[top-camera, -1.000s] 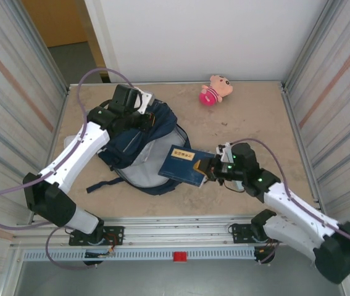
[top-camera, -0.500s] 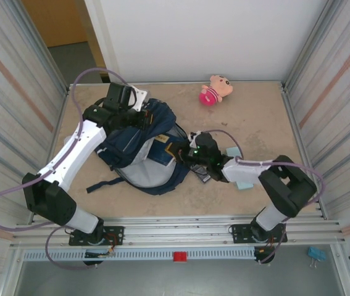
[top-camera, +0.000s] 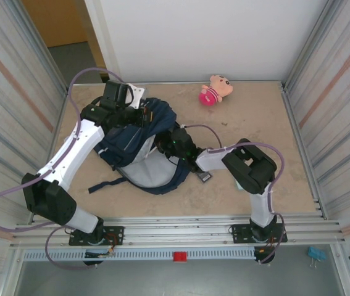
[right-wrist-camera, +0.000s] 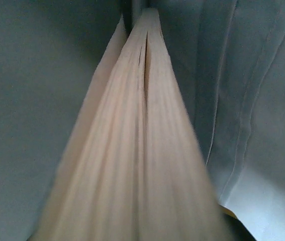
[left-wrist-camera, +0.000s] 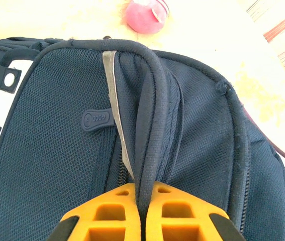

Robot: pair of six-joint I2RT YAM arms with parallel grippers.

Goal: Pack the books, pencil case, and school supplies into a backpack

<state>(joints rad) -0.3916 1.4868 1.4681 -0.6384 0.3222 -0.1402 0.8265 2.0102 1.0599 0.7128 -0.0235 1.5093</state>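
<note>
The dark navy backpack (top-camera: pixel 139 143) lies at the table's left with its mouth facing right. My left gripper (top-camera: pixel 139 115) (left-wrist-camera: pixel 141 188) is shut on the corded rim (left-wrist-camera: pixel 150 100) of the opening and holds it up. My right gripper (top-camera: pixel 170 143) reaches into the mouth, shut on the book. In the right wrist view the book's pale page edges (right-wrist-camera: pixel 142 140) run forward between the grey lining (right-wrist-camera: pixel 41 100). A small dark gadget (top-camera: pixel 203 177) lies on the table just below the right forearm. The pencil case is hidden.
A pink plush toy (top-camera: pixel 215 90) (left-wrist-camera: pixel 146 15) sits at the back, right of the backpack. Corrugated walls stand on both sides of the table. A backpack strap (top-camera: pixel 104 184) trails toward the near edge. My right arm's elbow (top-camera: pixel 250 166) is folded over the table's middle right.
My right gripper carried the book leftward from in front of the backpack into its opening, and the arm folded at the elbow. The left gripper kept its hold and drew the rim slightly back.
</note>
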